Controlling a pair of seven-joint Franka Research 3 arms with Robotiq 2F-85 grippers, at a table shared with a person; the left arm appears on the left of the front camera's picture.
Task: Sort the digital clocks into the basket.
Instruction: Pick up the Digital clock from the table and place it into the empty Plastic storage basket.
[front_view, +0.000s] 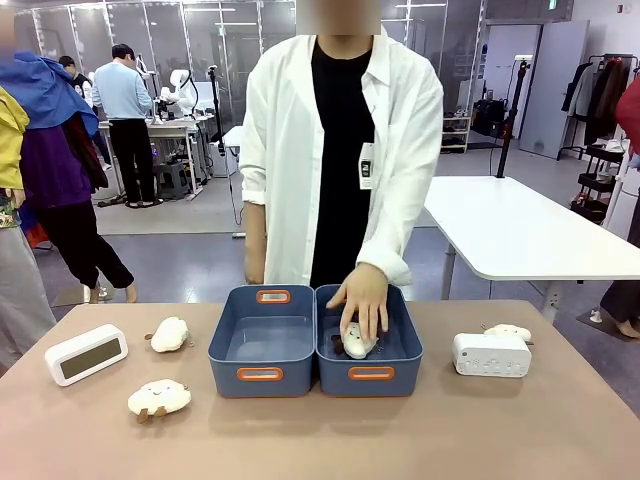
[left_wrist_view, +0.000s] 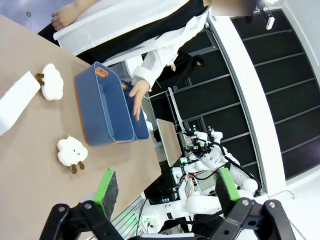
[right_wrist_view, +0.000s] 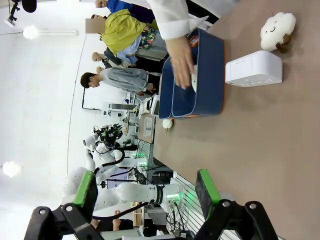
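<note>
Front view: two blue baskets side by side mid-table, left basket (front_view: 232, 372) and right basket (front_view: 402, 372), orange handles on both. Grey-faced clock (front_view: 86, 354) lies on the table (front_view: 320, 440) at the robot's far left, tilted, well apart from the baskets. Plain white clock (front_view: 491, 354) sits right of the right basket, near it but not touching. Neither clock is in a basket.

Person's hand (front_view: 362, 300) is down inside the right basket, resting on a pale item (front_view: 357, 343), probably a cream plush, mostly covered. Two plush clouds lie between the grey-faced clock and the left basket: far cloud (front_view: 169, 334), near cloud (front_view: 159, 398). A third cloud (front_view: 508, 331) sits just behind the plain white clock, touching or almost.

Left wrist view: left gripper (left_wrist_view: 166, 187) is spread wide, nothing between the green pads, up above the table edge. Right wrist view: right gripper (right_wrist_view: 146, 190) is likewise spread and empty, above bare table, well away from the plain white clock.
</note>
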